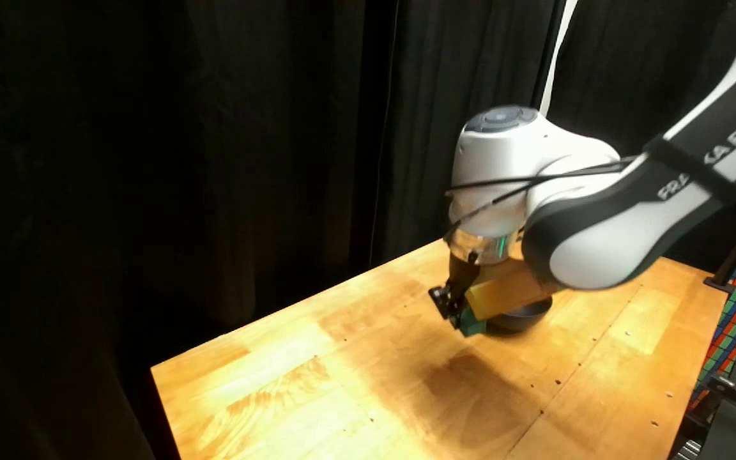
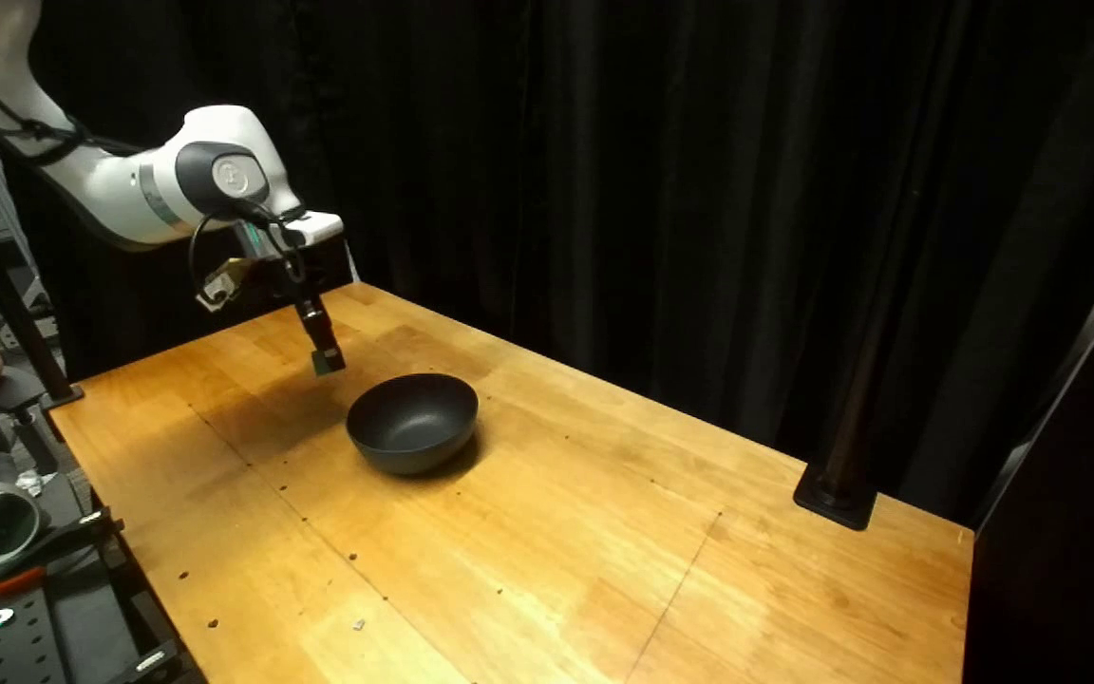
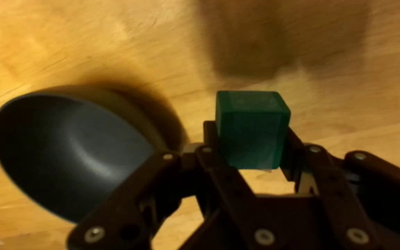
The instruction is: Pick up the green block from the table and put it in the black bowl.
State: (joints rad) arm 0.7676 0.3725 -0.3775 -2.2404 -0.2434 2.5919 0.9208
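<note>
Jaws clasping the green block (image 3: 250, 139) partly hide the bowl (image 3: 61, 146), curtains (image 2: 642, 190) beyond.

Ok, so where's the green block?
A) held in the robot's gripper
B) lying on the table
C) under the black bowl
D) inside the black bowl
A, because the wrist view shows the gripper pinching the green block between its fingers, with the black bowl off to one side.
</note>
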